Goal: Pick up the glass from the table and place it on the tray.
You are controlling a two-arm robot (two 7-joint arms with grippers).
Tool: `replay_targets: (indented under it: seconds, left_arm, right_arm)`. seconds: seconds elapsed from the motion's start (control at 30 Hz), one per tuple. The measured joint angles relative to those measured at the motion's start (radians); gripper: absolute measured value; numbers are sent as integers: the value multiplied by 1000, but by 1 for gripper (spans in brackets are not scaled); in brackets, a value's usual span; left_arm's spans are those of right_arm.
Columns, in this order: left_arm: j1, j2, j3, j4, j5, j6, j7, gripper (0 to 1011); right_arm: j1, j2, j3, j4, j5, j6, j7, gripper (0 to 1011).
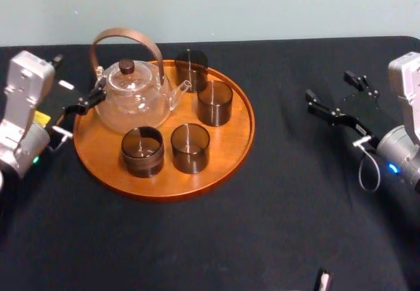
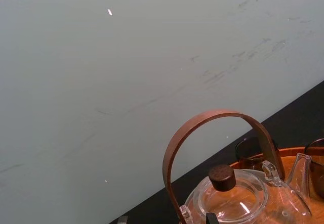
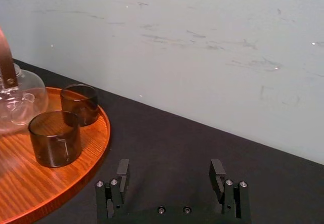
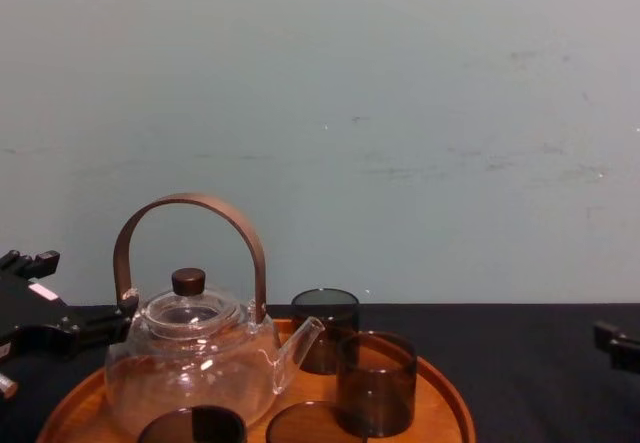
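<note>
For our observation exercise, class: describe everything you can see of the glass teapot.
The glass teapot is clear and round-bodied, with an arched brown handle, a glass lid topped by a dark knob, and a short spout pointing toward the robot's right. It stands upright on the left part of the tray, apparently empty. The left gripper hovers open at its left side; contact cannot be told.

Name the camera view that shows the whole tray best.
The head view: it looks down on the tray, so nearly all its round rim shows. The chest view sees it side-on, the near edge cut off. The right wrist view catches one curved side; the left wrist view, a sliver behind the teapot.
</note>
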Motion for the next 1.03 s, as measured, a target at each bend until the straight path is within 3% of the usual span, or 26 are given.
replay_targets:
  seconds: [1.03]
  left_arm:
    - [0,0,0,0,0,0,0,1001]
  right_arm:
    - [2,0,-3,2,1,0,2,1002]
